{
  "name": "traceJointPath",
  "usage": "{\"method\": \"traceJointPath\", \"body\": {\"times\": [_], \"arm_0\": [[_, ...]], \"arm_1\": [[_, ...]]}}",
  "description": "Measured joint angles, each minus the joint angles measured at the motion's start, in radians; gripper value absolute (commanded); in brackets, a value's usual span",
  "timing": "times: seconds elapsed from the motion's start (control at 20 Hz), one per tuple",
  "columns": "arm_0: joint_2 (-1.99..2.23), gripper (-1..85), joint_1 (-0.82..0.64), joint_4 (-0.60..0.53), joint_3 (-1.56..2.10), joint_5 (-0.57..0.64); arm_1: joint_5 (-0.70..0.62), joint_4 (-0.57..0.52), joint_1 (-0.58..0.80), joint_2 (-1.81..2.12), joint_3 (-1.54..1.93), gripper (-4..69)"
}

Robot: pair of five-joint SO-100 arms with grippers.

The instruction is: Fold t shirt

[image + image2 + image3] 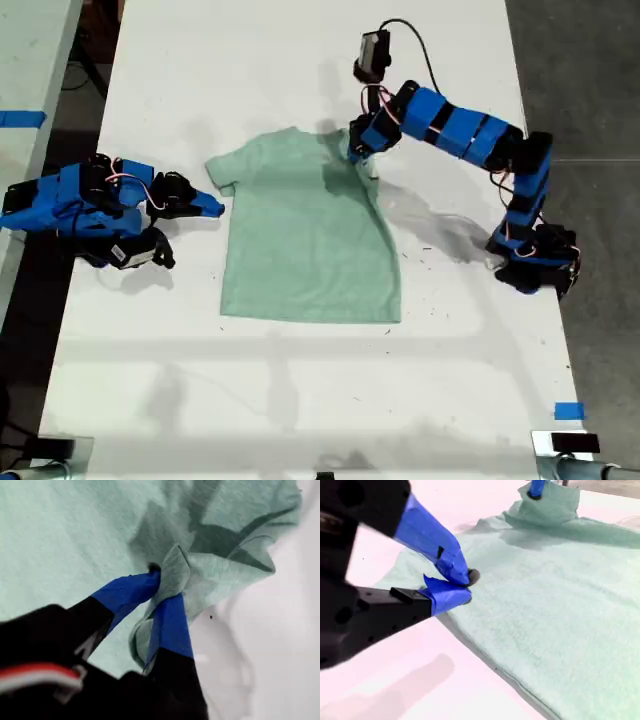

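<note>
My first pincer clenched a bunched sleeve of the t shirt; the body stretched away toward my second pincer, closed empty beside the opposite sleeve.

A white table carried the t shirt, which lay spread flat on it. At the table's edge, toward the exterior view's lower right, a blue tape strip was stuck.
</note>
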Motion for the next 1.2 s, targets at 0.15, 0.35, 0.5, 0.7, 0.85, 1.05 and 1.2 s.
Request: {"method": "traceJointPath", "body": {"times": [0.15, 0.35, 0.5, 0.7, 0.85, 1.05, 1.2], "arm_0": [[0.000, 1.0, 0.000, 0.000, 0.000, 0.009], [0.000, 2.5, 0.000, 0.000, 0.000, 0.009], [0.000, 3.7, 0.000, 0.000, 0.000, 0.009], [0.000, 3.7, 0.000, 0.000, 0.000, 0.009], [0.000, 3.8, 0.000, 0.000, 0.000, 0.009], [0.000, 3.7, 0.000, 0.000, 0.000, 0.009], [0.000, 3.5, 0.000, 0.000, 0.000, 0.009]], "arm_1": [[-0.046, -0.083, -0.067, -0.091, 0.000, 0.6], [-0.080, -0.170, -0.138, -0.199, 0.000, 34.4], [-0.106, -0.181, -0.152, -0.209, 0.000, 30.3], [-0.104, -0.137, -0.153, -0.206, -0.006, 22.2], [-0.049, 0.028, -0.133, -0.100, -0.074, 19.9], [0.077, 0.268, -0.035, 0.256, -0.021, 19.1], [0.190, 0.362, -0.040, 0.604, 0.187, 18.4]]}}
